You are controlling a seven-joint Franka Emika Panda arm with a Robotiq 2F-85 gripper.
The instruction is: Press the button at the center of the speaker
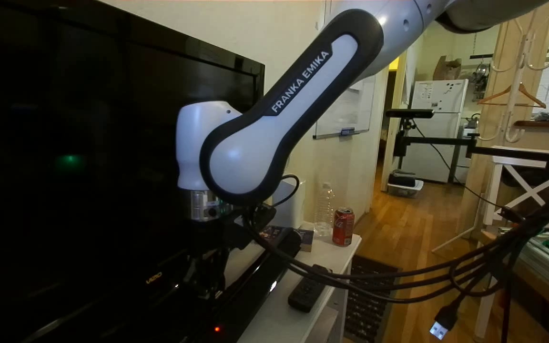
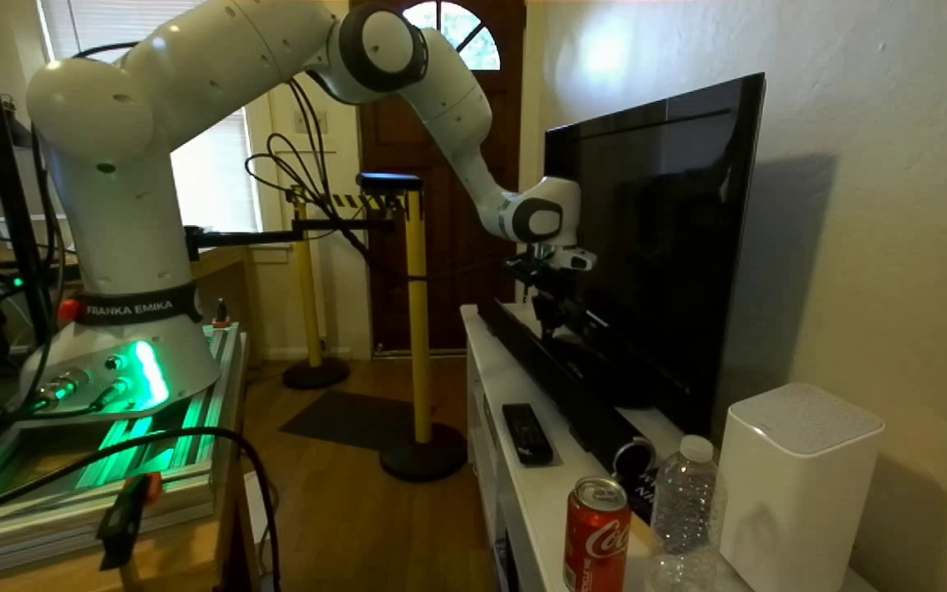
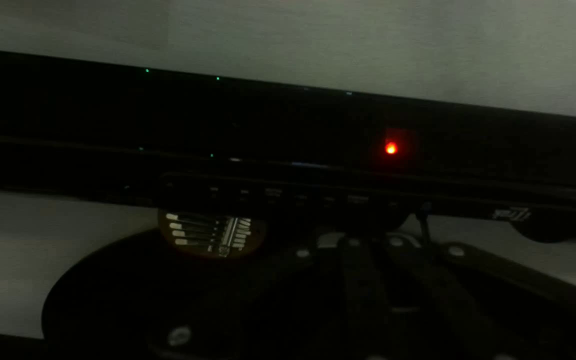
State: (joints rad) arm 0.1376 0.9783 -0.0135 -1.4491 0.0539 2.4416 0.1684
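Note:
The speaker is a long black soundbar [image 1: 262,293] on a white stand in front of the TV; it also shows in an exterior view [image 2: 560,382]. In the wrist view the soundbar [image 3: 268,120] crosses the picture, with a glowing red light [image 3: 391,147] and a row of small faint labels [image 3: 300,197]. Which spot is the centre button I cannot tell. My gripper [image 1: 208,293] points down close to the TV, at the soundbar's TV side. In the wrist view the gripper [image 3: 355,225] is dark, its links drawn together, shut and empty. Whether the fingertips touch the soundbar cannot be told.
The TV [image 2: 654,238] stands close behind the gripper, its round base below. A remote [image 2: 528,433], a red Coke can [image 2: 598,530], a clear bottle [image 2: 685,501] and a white box [image 2: 798,493] share the stand. Black cables [image 1: 374,283] hang from the arm.

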